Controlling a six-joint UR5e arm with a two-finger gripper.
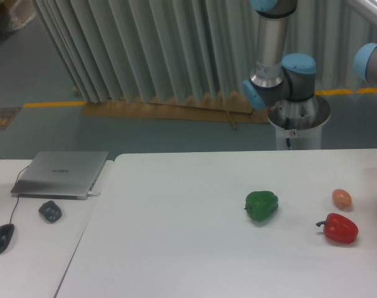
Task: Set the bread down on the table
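The smooth white table (176, 248) with its rounded corner carries a glossy, lumpy green pepper (261, 205), a shiny red pepper (340, 228) and a small round tan ball (341, 198). Neither bread nor gripper is in view.

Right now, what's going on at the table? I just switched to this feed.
Nothing is being handled in view. The arm shows only its base and upper joints behind the table; its gripper is out of frame, so I can't tell what it holds. No bread is visible anywhere. On the table lie a green pepper, a red pepper and a small orange ball, all apart. The adjoining desk holds a closed laptop and a mouse.
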